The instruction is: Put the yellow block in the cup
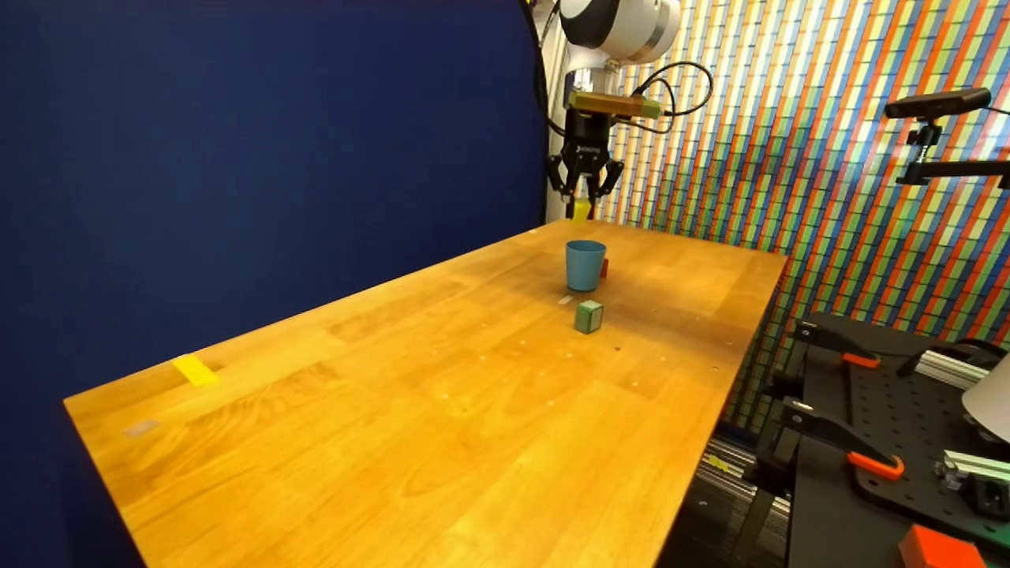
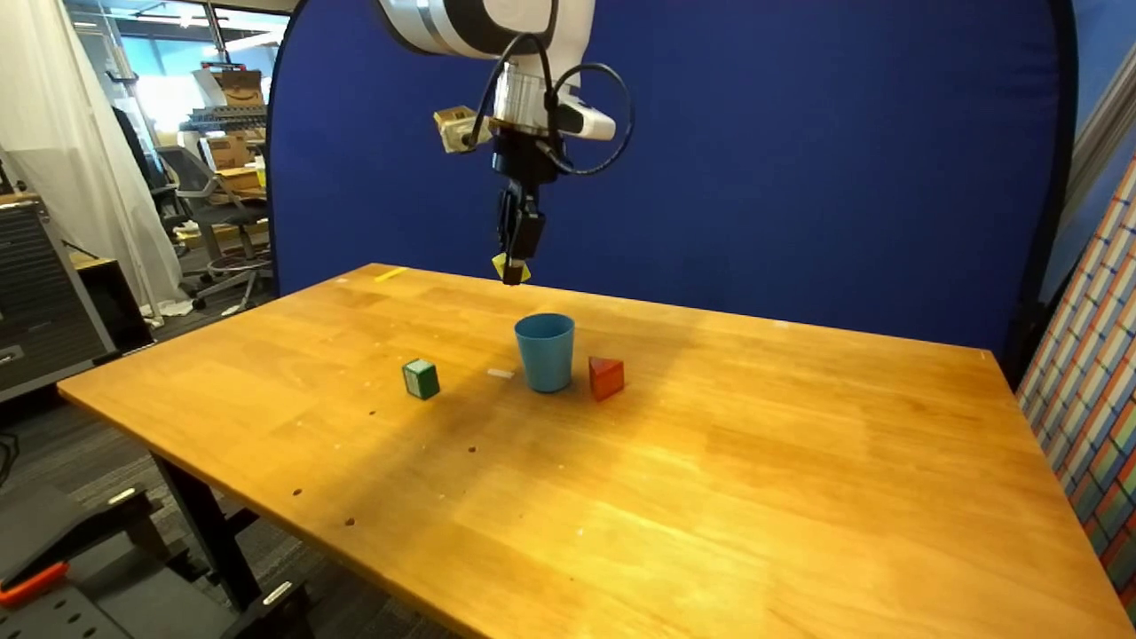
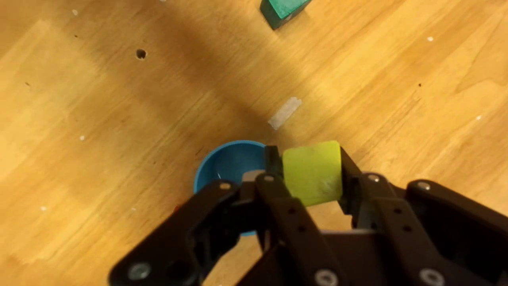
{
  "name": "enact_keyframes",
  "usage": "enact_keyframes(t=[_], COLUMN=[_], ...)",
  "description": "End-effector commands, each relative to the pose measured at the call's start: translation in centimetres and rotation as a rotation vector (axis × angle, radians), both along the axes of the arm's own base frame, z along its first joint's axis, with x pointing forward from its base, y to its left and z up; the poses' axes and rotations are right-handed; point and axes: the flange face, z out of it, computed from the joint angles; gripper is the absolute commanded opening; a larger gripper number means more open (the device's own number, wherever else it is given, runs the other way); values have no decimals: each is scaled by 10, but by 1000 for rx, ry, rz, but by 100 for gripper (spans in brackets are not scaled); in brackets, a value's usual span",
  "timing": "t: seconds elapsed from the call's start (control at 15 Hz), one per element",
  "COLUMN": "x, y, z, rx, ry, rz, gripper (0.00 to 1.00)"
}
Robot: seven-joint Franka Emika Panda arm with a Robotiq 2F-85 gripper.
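Yellow block [image 3: 312,173] aloft between the fingers [image 3: 350,178] — cup [image 2: 548,359] upright on the table [image 2: 799,497]

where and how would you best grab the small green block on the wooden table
Likely by two opposite upright faces of the small green block, from above: flat-sided, it sits apart from the blue tapered cup. The black gripper holds a bright yellow cube, best released first.

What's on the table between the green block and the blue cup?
A small pale strip lies flat between the green block and the blue cup, seen in both exterior views and the wrist view.
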Motion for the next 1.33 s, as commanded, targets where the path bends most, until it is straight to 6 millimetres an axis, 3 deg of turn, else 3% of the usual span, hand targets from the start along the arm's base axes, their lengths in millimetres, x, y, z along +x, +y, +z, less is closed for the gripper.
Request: enact_keyframes(t=[0.0,0.27,0.67,0.73,0.8,1.13,1.2,1.27], x=[-7,-9,-3,-2,-1,-6,-9,-6], y=[-8,-19,-34,-35,-36,-38,-36,-33], z=[-17,-34,-43,-44,-43,-30,-26,-42], rx=[-22,-31,-38,-30,-25,39,100,19], ry=[31,66,85,88,87,62,38,71], rz=[-53,-92,-102,-100,-95,-39,13,-45], gripper=[17,17,18,60,61,97,100,87])
